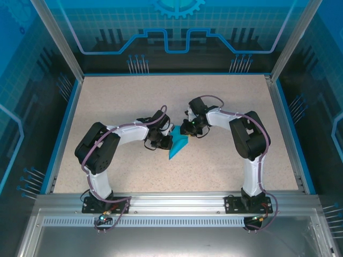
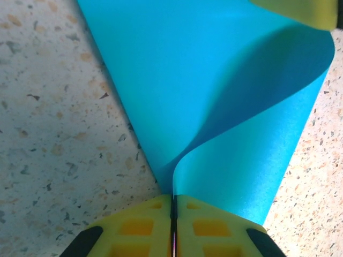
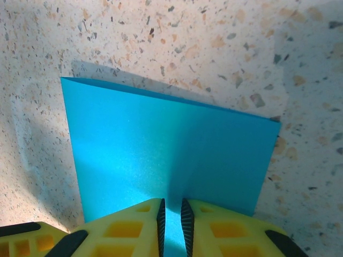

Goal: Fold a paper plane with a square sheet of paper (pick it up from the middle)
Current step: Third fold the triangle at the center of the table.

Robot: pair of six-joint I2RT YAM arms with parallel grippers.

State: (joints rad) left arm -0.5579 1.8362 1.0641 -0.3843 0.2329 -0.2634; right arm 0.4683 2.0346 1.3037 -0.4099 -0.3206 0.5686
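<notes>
The square sheet of paper [image 1: 177, 144] is bright cyan-blue and lies folded over at mid-table between both arms. My left gripper [image 1: 164, 140] is shut on its left edge; from there one layer [image 2: 252, 134] curls up over the flat layer [image 2: 161, 69]. In the right wrist view the sheet [image 3: 171, 150] spreads out flat, its doubled far edge slightly off the table. My right gripper [image 3: 171, 214] sits over the sheet's right side, its jaws a narrow gap apart with blue paper showing through the gap. One right fingertip [image 2: 300, 10] hangs over the curl.
The speckled beige table [image 1: 118, 101] is bounded by blue rails and a metal frame [image 1: 171, 202] at the near edge. Both arms bend inward and meet close together at the middle.
</notes>
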